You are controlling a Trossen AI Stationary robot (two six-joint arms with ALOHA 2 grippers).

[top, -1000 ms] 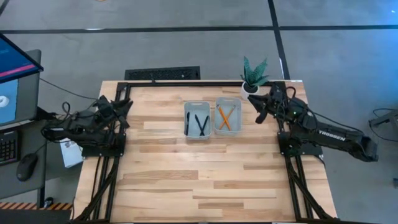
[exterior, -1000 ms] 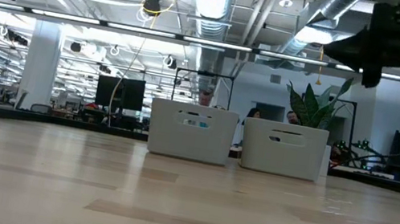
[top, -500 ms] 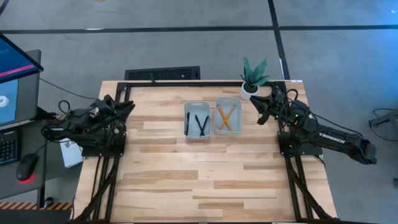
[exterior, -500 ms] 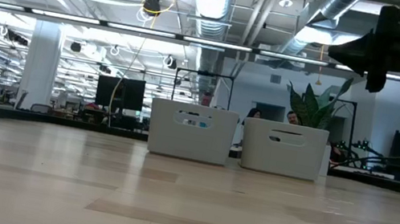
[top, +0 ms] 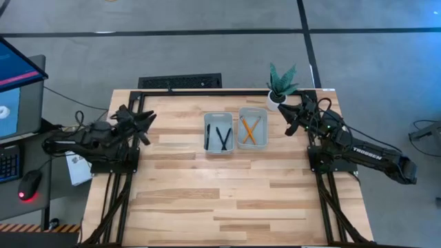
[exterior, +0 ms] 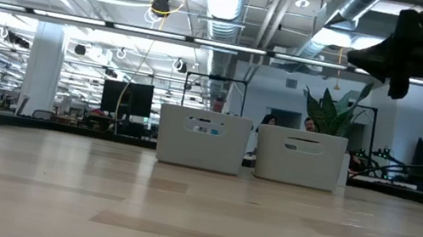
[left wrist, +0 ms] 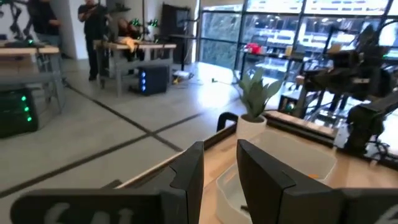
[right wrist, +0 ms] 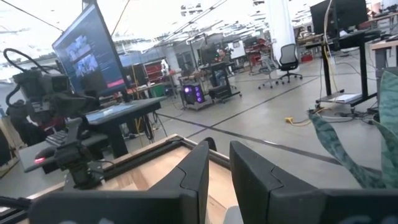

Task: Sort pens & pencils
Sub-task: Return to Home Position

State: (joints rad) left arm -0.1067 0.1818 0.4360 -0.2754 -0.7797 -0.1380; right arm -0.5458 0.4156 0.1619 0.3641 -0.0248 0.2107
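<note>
The pale, plank-jointed wooden desk (top: 207, 193) looks smooth with a faint satin sheen. Two pale grey plastic bins (top: 218, 114) appear matt and slightly translucent. The grey concrete floor (top: 172, 55) is smooth and dully glossy.

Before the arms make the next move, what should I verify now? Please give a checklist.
1. Pens in left bin: ok.
2. Pencils in right bin: ok.
3. Pencil count: two, they cross.
4. No pen or pencil on table: ok.
5. Left claw empty, away from bins: ok.
6. Right claw empty, near plant: ok.
</note>
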